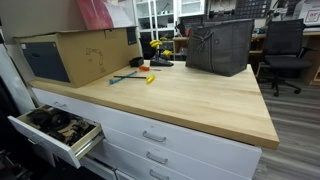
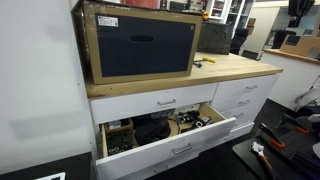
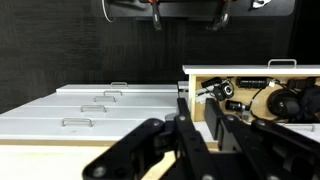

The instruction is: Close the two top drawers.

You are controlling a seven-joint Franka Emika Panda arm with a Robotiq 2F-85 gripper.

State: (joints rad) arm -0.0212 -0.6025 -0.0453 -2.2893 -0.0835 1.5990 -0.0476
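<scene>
In both exterior views the two top drawers sit flush under the wooden benchtop: one (image 2: 140, 105) above an open drawer, the other (image 2: 248, 89) beside it. They also show from the other side, one at the left (image 1: 62, 103) and one to its right (image 1: 185, 135). The drawer below the top one (image 2: 180, 148) is pulled far out and full of dark tools and cables; it also shows in an exterior view (image 1: 50, 138). In the wrist view my gripper (image 3: 198, 112) is partly open and empty, in front of the cabinet by the open drawer's side wall (image 3: 240, 72). The gripper is seen in only one of the exterior views, at the top right edge.
A cardboard box with a dark insert (image 2: 140, 45) stands on the benchtop (image 1: 190, 100). A dark fabric bin (image 1: 218, 45) and small tools (image 1: 140, 74) lie further back. Closed white drawer fronts (image 3: 100, 100) fill the left of the wrist view. An office chair (image 1: 285, 45) stands behind.
</scene>
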